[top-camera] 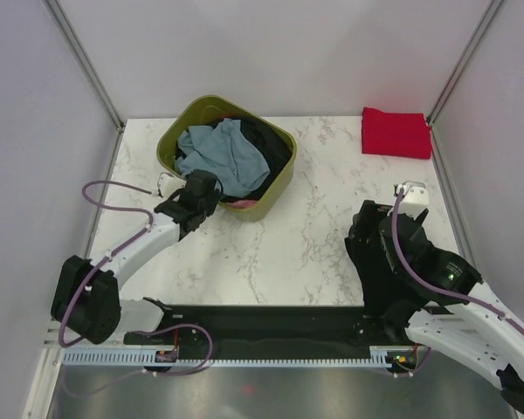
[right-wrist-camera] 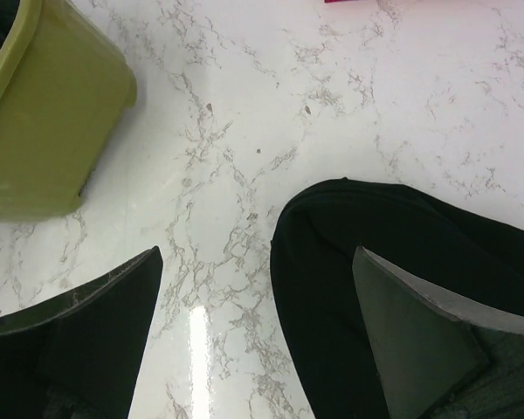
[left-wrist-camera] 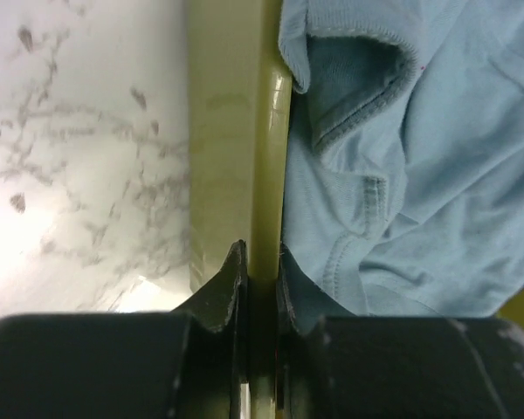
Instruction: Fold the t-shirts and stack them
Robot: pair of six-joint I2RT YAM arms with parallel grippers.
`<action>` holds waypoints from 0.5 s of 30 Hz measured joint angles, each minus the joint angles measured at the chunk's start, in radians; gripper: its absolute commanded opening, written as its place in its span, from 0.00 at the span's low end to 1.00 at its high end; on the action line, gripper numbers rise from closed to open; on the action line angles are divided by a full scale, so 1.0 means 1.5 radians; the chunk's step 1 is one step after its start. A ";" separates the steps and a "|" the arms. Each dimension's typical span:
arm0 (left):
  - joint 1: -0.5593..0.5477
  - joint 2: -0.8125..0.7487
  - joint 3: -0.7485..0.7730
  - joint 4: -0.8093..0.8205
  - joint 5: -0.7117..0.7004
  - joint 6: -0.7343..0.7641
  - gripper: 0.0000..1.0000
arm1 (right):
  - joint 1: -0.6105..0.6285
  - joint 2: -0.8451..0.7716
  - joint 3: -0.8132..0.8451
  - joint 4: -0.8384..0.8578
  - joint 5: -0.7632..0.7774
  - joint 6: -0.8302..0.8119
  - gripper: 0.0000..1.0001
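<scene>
While the left gripper (left-wrist-camera: 260, 271) clamps the olive tub (left-wrist-camera: 231, 131) by its rim, the right gripper (right-wrist-camera: 258, 255) hangs spread wide over the tabletop (right-wrist-camera: 271, 105).
Inside the tub: pale blue t-shirt (left-wrist-camera: 437, 175), black t-shirt (top-camera: 267, 145). Red t-shirt (top-camera: 395, 132) folded at far right corner.

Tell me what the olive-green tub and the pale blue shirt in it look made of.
Olive-green tub: likely moulded plastic, smooth with a glossy rim. Pale blue shirt: soft knit cloth, probably cotton jersey, judging by its stitched hems and ribbed collar.

high rear overview; close downward wrist views, green tub (top-camera: 166, 147) in all
</scene>
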 measured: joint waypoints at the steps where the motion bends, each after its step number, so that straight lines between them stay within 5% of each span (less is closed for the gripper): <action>1: 0.008 0.021 0.023 -0.010 -0.014 -0.009 0.02 | 0.000 -0.002 0.000 0.000 -0.002 0.000 0.98; 15: 0.227 0.328 0.317 0.004 -0.025 -0.038 0.02 | 0.000 0.011 -0.002 0.000 -0.022 0.000 0.98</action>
